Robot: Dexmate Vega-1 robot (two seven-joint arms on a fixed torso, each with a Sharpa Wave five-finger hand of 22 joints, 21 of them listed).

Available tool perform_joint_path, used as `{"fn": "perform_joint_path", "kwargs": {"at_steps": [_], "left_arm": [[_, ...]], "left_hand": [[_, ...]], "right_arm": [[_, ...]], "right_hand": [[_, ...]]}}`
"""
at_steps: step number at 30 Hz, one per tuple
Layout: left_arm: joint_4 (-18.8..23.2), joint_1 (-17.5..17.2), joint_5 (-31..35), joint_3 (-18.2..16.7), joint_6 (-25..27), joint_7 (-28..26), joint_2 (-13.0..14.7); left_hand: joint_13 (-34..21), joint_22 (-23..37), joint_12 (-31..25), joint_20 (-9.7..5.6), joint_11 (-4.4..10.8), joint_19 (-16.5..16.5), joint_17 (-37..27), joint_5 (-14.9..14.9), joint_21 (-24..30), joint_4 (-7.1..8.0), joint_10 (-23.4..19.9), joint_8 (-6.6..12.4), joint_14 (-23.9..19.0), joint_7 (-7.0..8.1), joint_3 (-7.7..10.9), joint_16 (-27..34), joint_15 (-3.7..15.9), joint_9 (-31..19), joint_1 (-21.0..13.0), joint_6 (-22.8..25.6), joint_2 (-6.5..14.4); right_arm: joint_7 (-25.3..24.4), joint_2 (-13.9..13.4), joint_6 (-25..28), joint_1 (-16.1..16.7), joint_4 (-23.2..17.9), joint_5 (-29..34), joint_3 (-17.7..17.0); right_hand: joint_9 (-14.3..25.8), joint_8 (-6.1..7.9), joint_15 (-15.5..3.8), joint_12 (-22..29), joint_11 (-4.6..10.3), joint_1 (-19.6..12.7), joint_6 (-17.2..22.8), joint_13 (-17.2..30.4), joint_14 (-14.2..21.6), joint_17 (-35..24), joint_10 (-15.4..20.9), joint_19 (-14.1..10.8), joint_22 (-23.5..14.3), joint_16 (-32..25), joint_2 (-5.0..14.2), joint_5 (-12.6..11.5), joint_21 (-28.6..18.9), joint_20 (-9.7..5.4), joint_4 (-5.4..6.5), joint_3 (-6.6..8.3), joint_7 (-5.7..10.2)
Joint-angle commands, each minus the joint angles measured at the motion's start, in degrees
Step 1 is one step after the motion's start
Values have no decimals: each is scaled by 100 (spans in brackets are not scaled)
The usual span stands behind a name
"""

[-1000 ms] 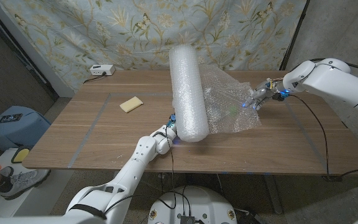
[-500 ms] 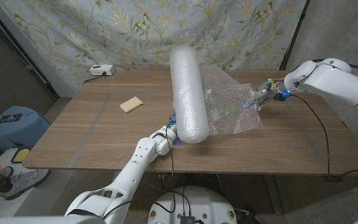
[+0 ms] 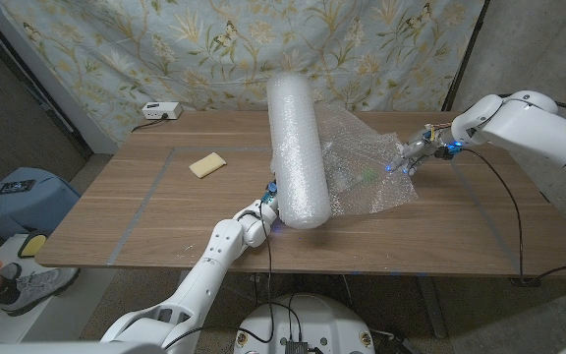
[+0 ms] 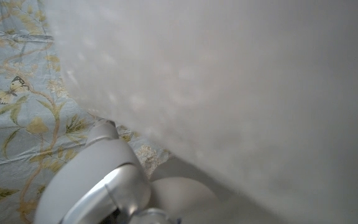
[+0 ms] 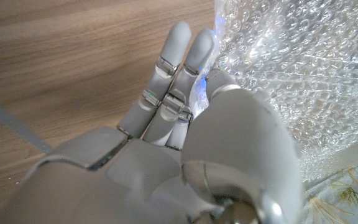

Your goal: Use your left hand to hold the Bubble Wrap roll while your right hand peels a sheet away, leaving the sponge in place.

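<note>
your robot's two arms (image 3: 534, 123) are smooth white shells with rounded joints, and a thin black cable runs down from the right arm across the table. the right hand (image 5: 185, 143) is pale grey, with jointed fingers (image 5: 173, 53) split by dark seams and a blue light glowing near the thumb. the left hand (image 3: 259, 216) shows white and silver parts with dark joints and a small blue glow at the wrist.

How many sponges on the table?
1. The yellow sponge lies on the table's left part, apart from the Bubble Wrap roll and from both hands. Another could be hidden behind the roll or under the peeled sheet.
</note>
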State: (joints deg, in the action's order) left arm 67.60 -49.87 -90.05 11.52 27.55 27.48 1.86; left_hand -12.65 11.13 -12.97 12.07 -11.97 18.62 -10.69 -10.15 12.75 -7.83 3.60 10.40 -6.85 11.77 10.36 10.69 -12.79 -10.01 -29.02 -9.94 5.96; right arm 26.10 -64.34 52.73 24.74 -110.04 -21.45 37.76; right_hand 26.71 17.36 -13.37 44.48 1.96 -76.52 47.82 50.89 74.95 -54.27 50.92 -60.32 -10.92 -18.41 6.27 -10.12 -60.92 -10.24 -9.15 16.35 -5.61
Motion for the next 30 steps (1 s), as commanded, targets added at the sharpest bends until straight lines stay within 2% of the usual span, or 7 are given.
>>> {"fn": "perform_joint_path", "kwargs": {"at_steps": [1,30], "left_arm": [[280,-190,-240,37,14,-289,43],[759,-451,-516,34,-97,-539,295]], "left_hand": [[-12,14,-18,16,-17,22,-8,-18,2,-4,15,23,30,63,41,11,-2,-7,20,-380,16],[-13,14,-11,16,-16,18,-7,-17,0,-6,31,16,32,68,69,5,-2,-8,30,-347,38]], "right_arm": [[194,44,16,-131,117,99,133],[433,175,71,-376,333,281,324]], "right_hand": [[22,-17,16,-3,9,-62,36,35,56,-16,34,25,0,11,-22,-39,-37,-199,10,8,-5],[42,-61,18,-54,15,-57,58,75,87,-43,42,103,15,45,-27,-42,-201,-197,6,21,1]]}}
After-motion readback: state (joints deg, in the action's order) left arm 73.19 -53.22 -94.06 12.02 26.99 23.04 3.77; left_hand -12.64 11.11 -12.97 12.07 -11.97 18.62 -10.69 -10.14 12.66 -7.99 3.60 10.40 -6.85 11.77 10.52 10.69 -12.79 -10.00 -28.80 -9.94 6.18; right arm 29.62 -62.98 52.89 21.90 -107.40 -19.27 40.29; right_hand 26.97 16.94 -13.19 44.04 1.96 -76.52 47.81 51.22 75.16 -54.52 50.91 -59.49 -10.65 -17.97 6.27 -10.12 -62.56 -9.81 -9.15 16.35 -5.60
